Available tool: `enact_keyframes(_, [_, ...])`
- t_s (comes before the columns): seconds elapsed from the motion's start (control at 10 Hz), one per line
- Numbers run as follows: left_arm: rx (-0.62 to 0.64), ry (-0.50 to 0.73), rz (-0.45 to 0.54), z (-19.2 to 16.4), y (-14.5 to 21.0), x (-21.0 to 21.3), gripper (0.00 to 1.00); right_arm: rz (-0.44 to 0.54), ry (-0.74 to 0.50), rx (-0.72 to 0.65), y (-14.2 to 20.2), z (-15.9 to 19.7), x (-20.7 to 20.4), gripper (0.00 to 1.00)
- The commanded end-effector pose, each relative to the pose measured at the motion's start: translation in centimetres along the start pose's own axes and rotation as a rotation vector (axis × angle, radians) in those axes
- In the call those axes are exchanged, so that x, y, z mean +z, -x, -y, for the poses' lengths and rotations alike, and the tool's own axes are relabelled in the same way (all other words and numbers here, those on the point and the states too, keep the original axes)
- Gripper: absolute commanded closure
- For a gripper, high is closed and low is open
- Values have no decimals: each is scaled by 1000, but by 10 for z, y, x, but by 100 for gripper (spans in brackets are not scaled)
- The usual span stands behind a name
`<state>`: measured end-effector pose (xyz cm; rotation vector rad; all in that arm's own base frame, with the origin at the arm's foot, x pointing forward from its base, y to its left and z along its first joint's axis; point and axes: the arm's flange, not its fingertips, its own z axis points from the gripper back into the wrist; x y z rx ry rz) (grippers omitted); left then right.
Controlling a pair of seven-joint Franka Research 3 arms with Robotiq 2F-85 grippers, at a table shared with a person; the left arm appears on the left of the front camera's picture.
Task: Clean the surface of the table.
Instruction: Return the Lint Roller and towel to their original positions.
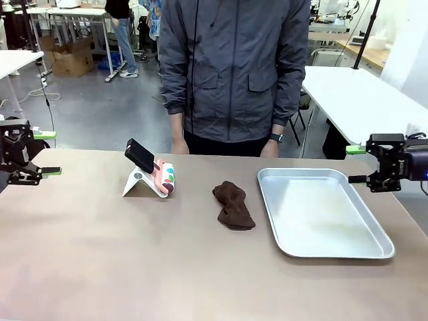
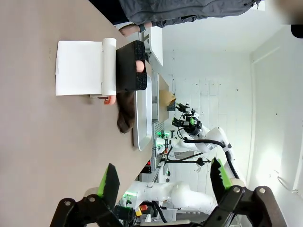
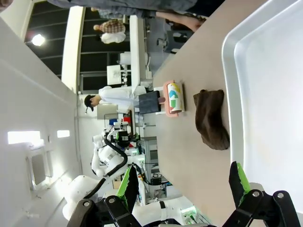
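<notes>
Desk: the wide brown-taupe desk (image 1: 100,254) fills the foreground of the front view, running from the robot's side to the person at the far edge.
Left gripper: the left gripper (image 1: 41,153) hangs at the desk's left end, just off its corner, its green-padded fingers (image 2: 110,182) spread wide with nothing between them.
Right gripper: the right gripper (image 1: 356,164) hangs at the desk's right end, beside the tray's far right corner, touching nothing; its fingers (image 3: 240,179) are likewise spread apart and hold nothing.
Tray: a shiny silver tray (image 1: 374,249) lies flat on the right half of the desk.
Cloth: a crumpled dark brown cloth (image 1: 234,204) lies on the desk just left of the tray, apart from it.
Stand: a white folded stand (image 1: 137,182) sits left of centre, carrying a black block-shaped object (image 1: 140,155) tilted upward; a pink roll with coloured print (image 1: 165,178) lies touching its right side.
Person: a person in a grey zip jacket (image 1: 234,67) stands at the far edge, arms down, a hand (image 1: 179,144) at desk level and a wristwatch (image 1: 276,138) on the other arm.
</notes>
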<state>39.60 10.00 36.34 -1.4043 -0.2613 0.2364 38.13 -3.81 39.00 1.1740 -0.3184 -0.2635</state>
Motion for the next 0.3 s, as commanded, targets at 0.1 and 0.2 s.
enact_keyframes(0.1, [-7, 0, -5, 3, 4, 0, 0, 7, -16, -3, 0, -3, -2, 0])
enact_keyframes(0.2, [-7, 0, -5, 3, 4, 0, 0, 7, -16, -3, 0, -3, -2, 0])
